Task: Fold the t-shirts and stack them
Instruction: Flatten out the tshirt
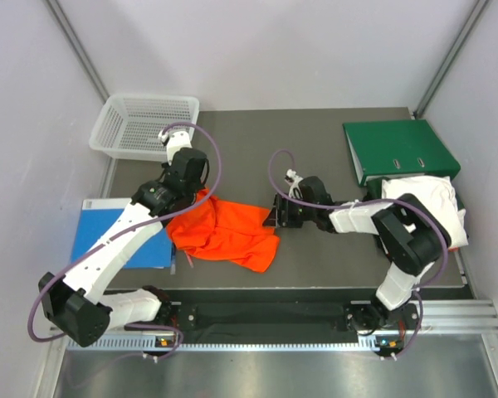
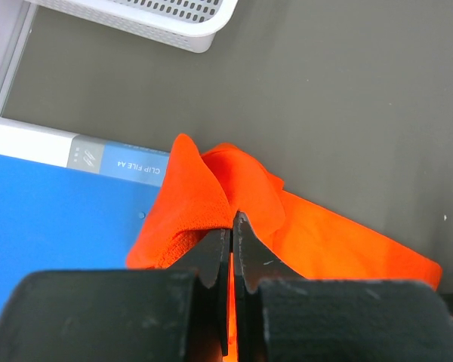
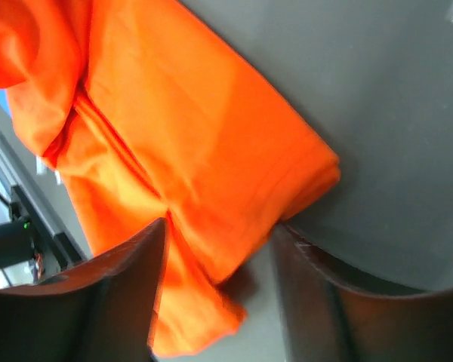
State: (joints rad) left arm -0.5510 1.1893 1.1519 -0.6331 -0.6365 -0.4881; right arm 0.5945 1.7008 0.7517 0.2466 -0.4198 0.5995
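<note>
A crumpled orange t-shirt [image 1: 228, 232] lies on the dark mat in the middle of the table. My left gripper [image 1: 199, 193] is at its upper left corner; in the left wrist view that gripper [image 2: 234, 226] is shut, with orange cloth [image 2: 325, 241] pinched between its fingers. My right gripper [image 1: 275, 217] is at the shirt's right edge. In the right wrist view its jaws [image 3: 219, 226] stand apart on either side of a folded edge of the shirt [image 3: 196, 128]. A white t-shirt [image 1: 427, 199] lies at the far right, partly behind the right arm.
A green binder [image 1: 398, 149] lies at the back right, touching the white shirt. A blue clip file [image 1: 108, 232] lies at the left under the left arm, next to the orange shirt [image 2: 53, 219]. A white mesh basket [image 1: 141, 124] stands at the back left.
</note>
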